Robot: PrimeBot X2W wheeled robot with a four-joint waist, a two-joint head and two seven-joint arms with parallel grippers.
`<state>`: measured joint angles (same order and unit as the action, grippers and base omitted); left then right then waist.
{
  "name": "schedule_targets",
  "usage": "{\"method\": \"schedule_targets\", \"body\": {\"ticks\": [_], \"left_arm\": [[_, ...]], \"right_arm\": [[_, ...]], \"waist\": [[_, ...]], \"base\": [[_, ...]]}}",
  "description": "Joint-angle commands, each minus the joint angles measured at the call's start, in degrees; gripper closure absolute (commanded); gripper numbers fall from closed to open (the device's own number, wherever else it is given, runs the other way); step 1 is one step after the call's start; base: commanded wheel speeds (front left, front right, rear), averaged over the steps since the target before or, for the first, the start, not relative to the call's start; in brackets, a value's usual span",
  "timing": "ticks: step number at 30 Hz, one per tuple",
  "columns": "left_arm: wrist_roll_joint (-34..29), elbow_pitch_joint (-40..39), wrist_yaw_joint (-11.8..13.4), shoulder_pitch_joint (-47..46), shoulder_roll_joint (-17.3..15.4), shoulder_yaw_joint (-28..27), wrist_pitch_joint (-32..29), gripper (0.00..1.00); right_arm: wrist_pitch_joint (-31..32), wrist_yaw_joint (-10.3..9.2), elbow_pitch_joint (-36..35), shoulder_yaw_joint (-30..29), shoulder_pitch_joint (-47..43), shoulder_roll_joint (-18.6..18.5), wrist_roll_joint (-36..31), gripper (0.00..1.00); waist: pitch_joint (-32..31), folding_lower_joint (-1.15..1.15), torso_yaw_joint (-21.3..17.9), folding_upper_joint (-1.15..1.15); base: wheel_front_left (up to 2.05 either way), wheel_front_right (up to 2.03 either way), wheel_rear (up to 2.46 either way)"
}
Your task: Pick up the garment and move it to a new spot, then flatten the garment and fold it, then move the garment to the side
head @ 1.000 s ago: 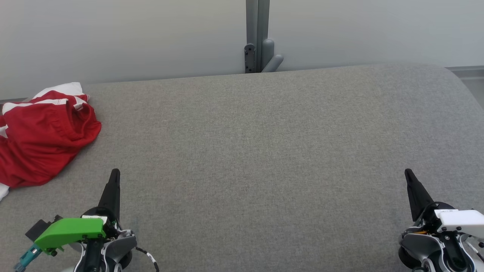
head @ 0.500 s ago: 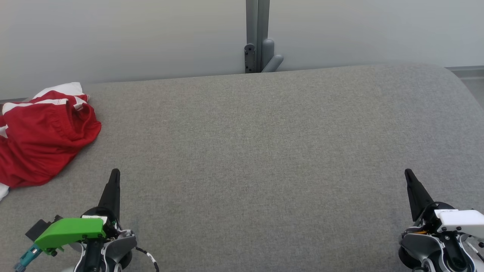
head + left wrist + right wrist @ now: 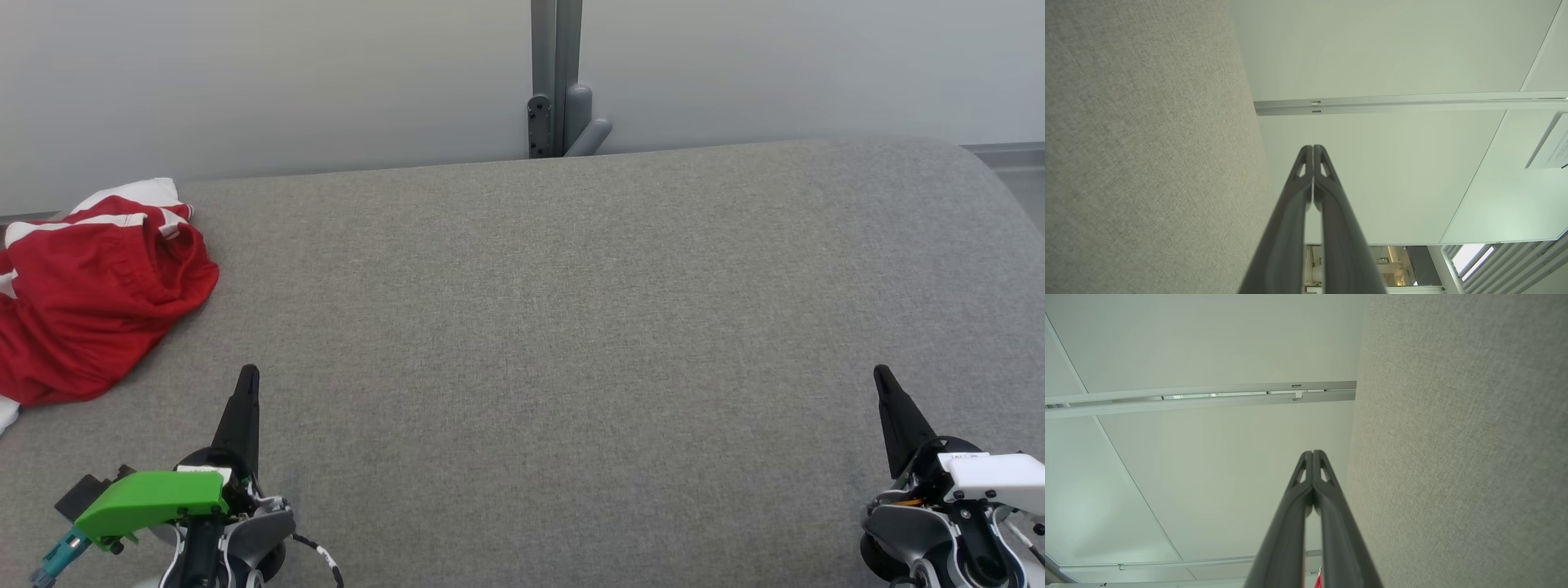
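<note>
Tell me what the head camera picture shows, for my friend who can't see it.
A crumpled red and white garment lies at the far left of a wide grey padded surface. Near the bottom corners, the left gripper and right gripper point up, jaws shut, holding nothing. A pale wall stands behind.

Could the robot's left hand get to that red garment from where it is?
Probably yes: the left hand sits shut near the red garment, with only bare grey surface between them.
</note>
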<state>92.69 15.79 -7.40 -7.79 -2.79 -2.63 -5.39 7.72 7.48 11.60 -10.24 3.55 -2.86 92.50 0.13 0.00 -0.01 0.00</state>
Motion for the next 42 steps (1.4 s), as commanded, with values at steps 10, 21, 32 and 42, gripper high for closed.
{"method": "schedule_targets", "body": {"ticks": [10, 21, 32, 42], "left_arm": [[0.09, -0.14, -0.39, -0.84, -0.23, -0.07, 0.12, 1.00], [0.09, -0.14, -0.39, -0.84, -0.23, -0.07, 0.12, 1.00], [0.09, -0.14, -0.39, -0.84, -0.23, -0.07, 0.12, 1.00], [-0.79, 1.07, 0.10, 2.16, 0.26, 1.61, 1.53, 0.00]], "right_arm": [[0.00, 0.03, 0.06, -0.04, 0.41, -0.05, -0.29, 1.00], [-0.01, 0.03, 0.06, -0.04, 0.41, -0.05, -0.29, 1.00], [0.00, 0.03, 0.06, -0.04, 0.41, -0.05, -0.29, 1.00], [-1.71, -0.01, 1.45, 1.45, -1.56, 0.53, -1.11, 0.00]], "waist": [[0.00, 0.00, 0.00, 0.00], [0.00, 0.00, 0.00, 0.00], [0.00, 0.00, 0.00, 0.00], [-0.13, 0.00, 0.00, 0.00]], "base": [[0.00, 0.00, 0.00], [0.00, 0.00, 0.00], [0.00, 0.00, 0.00], [0.00, 0.00, 0.00]]}}
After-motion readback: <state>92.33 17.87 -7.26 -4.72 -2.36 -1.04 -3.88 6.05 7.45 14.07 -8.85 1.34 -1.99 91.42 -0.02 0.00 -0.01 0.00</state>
